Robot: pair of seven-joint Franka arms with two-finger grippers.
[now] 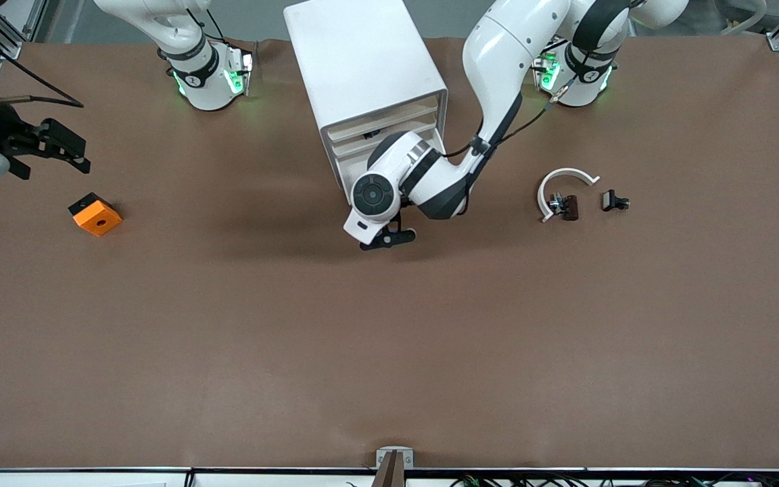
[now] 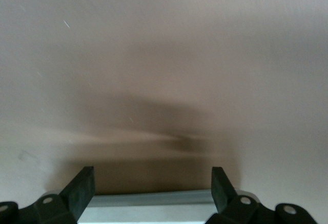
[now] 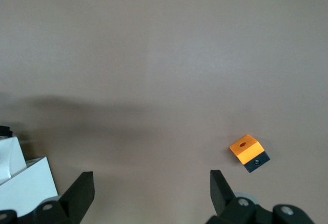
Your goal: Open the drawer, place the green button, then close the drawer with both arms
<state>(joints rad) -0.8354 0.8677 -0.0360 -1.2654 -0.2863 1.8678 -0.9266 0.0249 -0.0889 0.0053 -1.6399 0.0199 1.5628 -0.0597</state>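
Left pincer (image 1: 389,238) — fingers spread — hangs just in front of the drawer cabinet (image 1: 369,81); right pincer (image 1: 48,145), also spread, waits near the orange block (image 1: 95,214).

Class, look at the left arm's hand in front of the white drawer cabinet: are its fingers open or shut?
Open. In the left wrist view the left hand shows two black fingers spread wide apart, only brown table and the cabinet's edge between them, gripping nothing.
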